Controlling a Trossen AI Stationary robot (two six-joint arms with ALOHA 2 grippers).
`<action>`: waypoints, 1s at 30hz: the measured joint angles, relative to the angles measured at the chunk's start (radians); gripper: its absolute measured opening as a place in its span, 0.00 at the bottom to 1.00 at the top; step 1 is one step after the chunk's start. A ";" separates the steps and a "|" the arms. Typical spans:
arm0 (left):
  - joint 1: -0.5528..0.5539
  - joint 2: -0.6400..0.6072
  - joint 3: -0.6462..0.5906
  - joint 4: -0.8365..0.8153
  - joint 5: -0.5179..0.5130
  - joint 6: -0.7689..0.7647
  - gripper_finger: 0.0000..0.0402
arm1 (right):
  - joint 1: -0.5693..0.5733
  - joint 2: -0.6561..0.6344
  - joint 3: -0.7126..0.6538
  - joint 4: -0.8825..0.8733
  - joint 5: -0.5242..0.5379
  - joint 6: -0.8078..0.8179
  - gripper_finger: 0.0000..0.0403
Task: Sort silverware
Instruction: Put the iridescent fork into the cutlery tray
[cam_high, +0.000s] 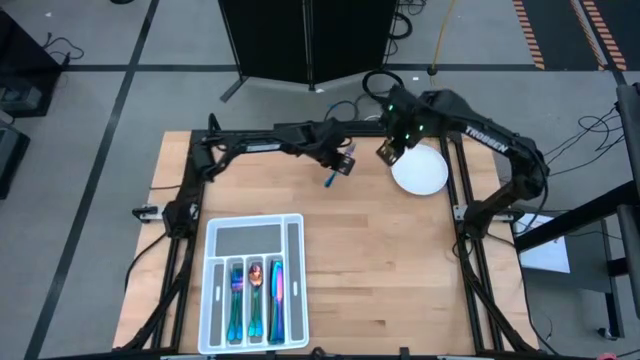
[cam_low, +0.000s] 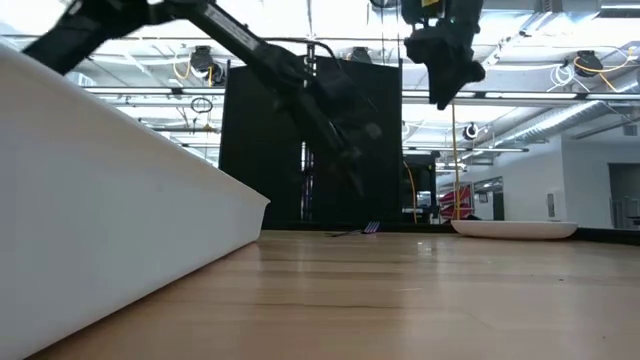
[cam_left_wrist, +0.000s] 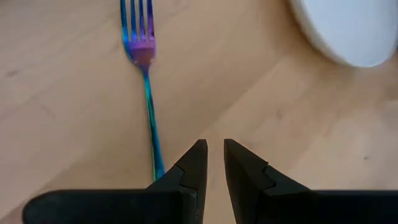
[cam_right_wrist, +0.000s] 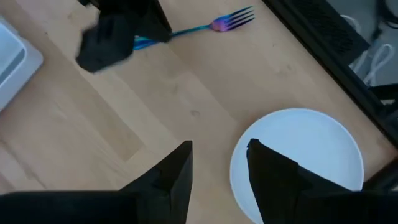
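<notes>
The slim iridescent rainbow-metal fork (cam_left_wrist: 147, 81) lies on the wooden desk (cam_high: 400, 260) at the high view's upper middle; the left claw (cam_left_wrist: 211, 163), narrowly parted and empty, should shift over its handle before closing, while the right claw (cam_right_wrist: 219, 163) hangs apart above the round white plate (cam_right_wrist: 298, 155).

Down on the counter (cam_high: 400, 260), the fork (cam_left_wrist: 147, 74) runs out of sight: its tine tips are cut by the left wrist picture's edge and its handle end slips under the left tool (cam_left_wrist: 211, 155). From the right wrist camera, that same handle end vanishes behind the dark left tool. The white plate (cam_right_wrist: 311, 149) is only partly in frame there, its near rim covered by the right tool (cam_right_wrist: 219, 152). Overhead, the pieces in the tray (cam_high: 215, 300) are clear enough to sort into forks, spoons and knives. At counter level the tray wall fills the foreground, blocking its contents, and the fork is a tiny smudge.
</notes>
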 joint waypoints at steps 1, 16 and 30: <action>0.000 0.026 0.032 -0.021 0.001 0.011 0.14 | -0.031 0.000 0.000 0.004 -0.028 -0.032 0.35; -0.005 0.135 0.178 -0.117 -0.055 0.232 0.14 | -0.175 0.000 0.000 0.014 -0.181 -0.055 0.35; -0.014 0.085 0.178 -0.198 -0.141 0.255 0.41 | -0.155 0.000 0.000 0.020 -0.183 0.066 0.35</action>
